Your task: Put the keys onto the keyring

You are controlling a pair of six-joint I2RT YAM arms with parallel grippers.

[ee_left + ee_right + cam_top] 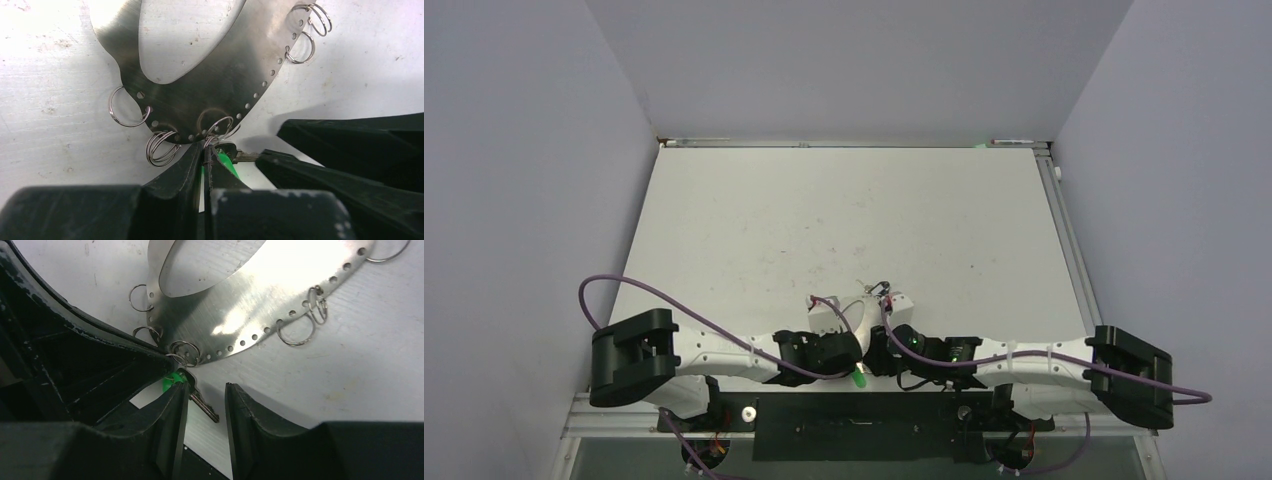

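The left gripper (205, 150) is clenched, its jaws all but closed. Green shows in the slit and just to its right, but it seems to grip the ring at the plate's edge. The right gripper (206, 386) is released, its jaws apart and holding nothing. The blade lies in the gap between them, closer to its left finger; I cannot tell if it touches.

The long axis matters most. In the right wrist view the key (195, 397) runs from its head at 11 o'clock to its tip at 5 o'clock. The blade therefore points back at the right gripper and away from the ring (184, 351). In the left wrist view the blade points to 3 o'clock, across the left gripper's own line of reach.

The ring (220, 129) sits just past the head at 12 o'clock, hanging from a hole in the plate's edge. The fingers hide the head's hole, so whether anything is threaded yet cannot be told. As I judge it, the head end must go up to 12 o'clock into the ring. The left gripper holds the ring and is the nearer one. The right is placed to take or steady the blade.

Beyond, the plate (210, 85) lies flat on the table (844, 220). It carries other rings at 10 o'clock (127, 107) and at far 1 o'clock (307, 22).
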